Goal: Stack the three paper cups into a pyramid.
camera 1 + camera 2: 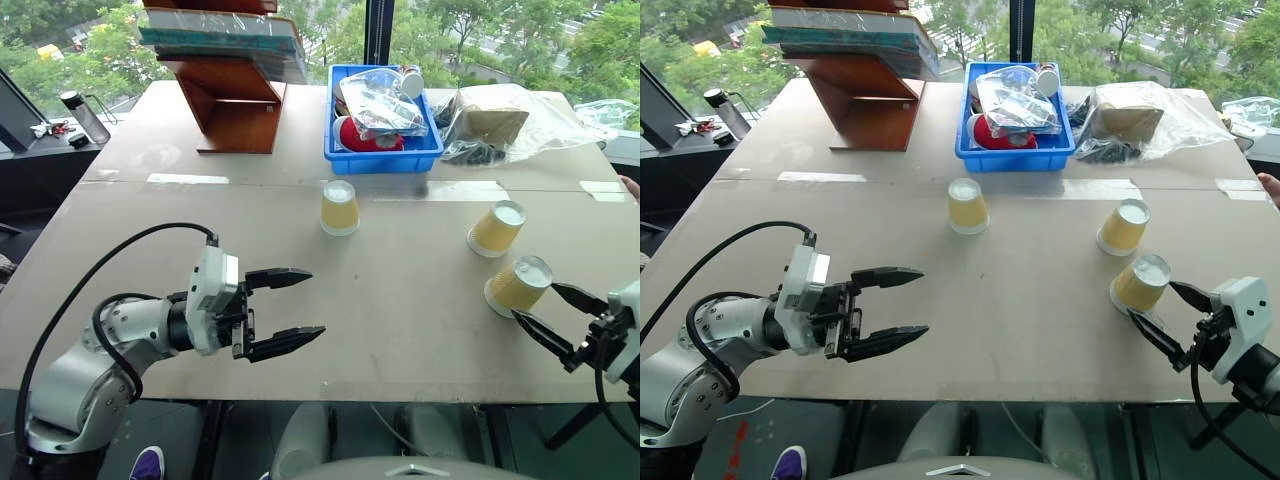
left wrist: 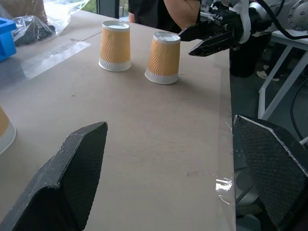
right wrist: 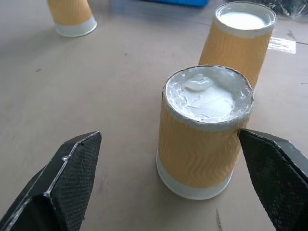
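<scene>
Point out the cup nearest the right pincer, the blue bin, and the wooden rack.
Nearest cup (image 3: 199, 154), right wrist view, on its ribbed side.
Blue bin (image 1: 383, 159), left eye view, on its front wall.
Wooden rack (image 1: 238, 127), left eye view, on its lower front panel.

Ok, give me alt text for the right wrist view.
An upside-down paper cup stands on the table between the open right gripper fingers, untouched. A second cup stands just behind it, a third farther off.

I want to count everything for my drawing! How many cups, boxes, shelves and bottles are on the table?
Paper cups: 3
Blue box: 1
Wooden shelf: 1
Clear plastic bag: 1
Bottles: 0 on the table
Total: 6
</scene>
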Motion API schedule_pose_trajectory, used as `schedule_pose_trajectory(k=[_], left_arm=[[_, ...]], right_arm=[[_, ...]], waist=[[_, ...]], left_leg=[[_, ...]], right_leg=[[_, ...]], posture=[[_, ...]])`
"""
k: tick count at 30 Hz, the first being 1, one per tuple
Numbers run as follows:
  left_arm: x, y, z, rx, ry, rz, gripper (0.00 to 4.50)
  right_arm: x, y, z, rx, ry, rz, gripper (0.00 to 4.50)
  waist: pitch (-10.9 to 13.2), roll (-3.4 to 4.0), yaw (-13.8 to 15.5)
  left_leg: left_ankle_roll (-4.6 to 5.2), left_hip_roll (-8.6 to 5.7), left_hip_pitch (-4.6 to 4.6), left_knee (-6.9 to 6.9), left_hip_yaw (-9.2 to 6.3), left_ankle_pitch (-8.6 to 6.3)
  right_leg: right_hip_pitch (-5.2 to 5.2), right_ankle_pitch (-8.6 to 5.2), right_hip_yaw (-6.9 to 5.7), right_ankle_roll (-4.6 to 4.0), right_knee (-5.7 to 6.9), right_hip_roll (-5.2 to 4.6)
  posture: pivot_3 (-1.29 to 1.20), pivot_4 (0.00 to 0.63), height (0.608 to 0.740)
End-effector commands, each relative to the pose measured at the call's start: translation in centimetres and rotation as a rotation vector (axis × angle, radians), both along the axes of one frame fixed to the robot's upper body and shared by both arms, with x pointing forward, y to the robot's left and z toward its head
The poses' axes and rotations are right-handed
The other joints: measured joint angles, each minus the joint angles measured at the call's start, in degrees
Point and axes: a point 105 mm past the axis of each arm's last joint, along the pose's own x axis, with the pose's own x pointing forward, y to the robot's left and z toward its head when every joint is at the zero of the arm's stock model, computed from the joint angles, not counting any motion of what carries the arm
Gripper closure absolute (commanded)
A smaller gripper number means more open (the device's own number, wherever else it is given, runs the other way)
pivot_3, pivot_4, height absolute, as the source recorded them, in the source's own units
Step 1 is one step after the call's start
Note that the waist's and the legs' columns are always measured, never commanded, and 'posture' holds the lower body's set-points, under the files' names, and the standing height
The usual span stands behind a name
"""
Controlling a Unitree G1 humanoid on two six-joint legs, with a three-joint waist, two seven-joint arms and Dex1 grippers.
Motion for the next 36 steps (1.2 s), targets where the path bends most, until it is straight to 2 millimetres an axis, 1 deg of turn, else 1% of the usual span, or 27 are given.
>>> schedule_pose_trajectory(k=[1,4,13,16,23,28,36], left_arm=[[-0.1,-0.3,0.6,-0.005,-0.040,-0.022,0.15],[0.0,-0.3,0.8,-0.010,-0.047,-0.022,0.15],[-0.1,-0.3,0.6,-0.012,-0.044,-0.016,0.15],[-0.2,-0.3,0.6,-0.010,-0.045,-0.011,0.15],[-0.4,0.0,0.9,-0.005,-0.049,-0.005,0.15],[-0.7,0.1,1.0,-0.004,-0.049,-0.006,0.15],[-0.8,0.3,1.0,-0.003,-0.044,0.004,0.15]], right_arm=[[0.5,-0.1,0.4,-0.028,-0.033,-0.024,0.00],[0.9,-1.1,-0.2,-0.059,-0.036,-0.061,0.00],[2.2,-2.2,-1.0,-0.059,-0.072,-0.121,0.00],[2.6,-2.2,-1.2,-0.038,-0.078,-0.125,0.00],[3.7,-1.1,-1.4,-0.004,-0.087,-0.106,0.00],[4.4,-0.7,-1.4,0.020,-0.105,-0.111,0.00],[4.7,-0.7,-1.3,0.035,-0.115,-0.113,0.00]], waist=[[0.0,0.00,0.0],[0.0,-0.01,0.1],[0.0,0.00,-0.1],[0.0,0.01,0.0],[0.0,0.02,-0.1],[0.0,0.02,0.0],[0.0,0.03,0.0]], left_leg=[[0.00,0.00,-0.01,0.00,0.00,0.00],[0.00,0.00,-0.02,0.00,-0.01,0.00],[0.00,0.00,-0.02,0.00,0.01,0.00],[-0.01,0.01,-0.02,0.00,0.01,0.00],[-0.01,0.01,-0.01,0.00,0.01,0.01],[-0.01,0.01,-0.02,0.00,0.01,0.01],[-0.01,0.01,-0.02,0.00,0.01,0.01]], right_leg=[[-0.01,0.00,0.00,0.00,0.00,0.00],[-0.01,0.00,-0.01,0.00,0.00,0.01],[-0.03,0.00,0.00,0.00,0.01,0.03],[-0.03,0.00,0.00,0.00,0.01,0.02],[-0.03,0.00,0.01,0.00,0.01,0.02],[-0.04,0.00,0.01,0.00,0.02,0.02],[-0.04,0.00,0.01,0.00,0.02,0.02]], posture=[[0.00,0.150,0.740],[0.00,0.150,0.740],[0.00,0.150,0.740],[0.00,0.150,0.740],[0.00,0.150,0.740],[0.00,0.150,0.740],[0.00,0.150,0.740]])
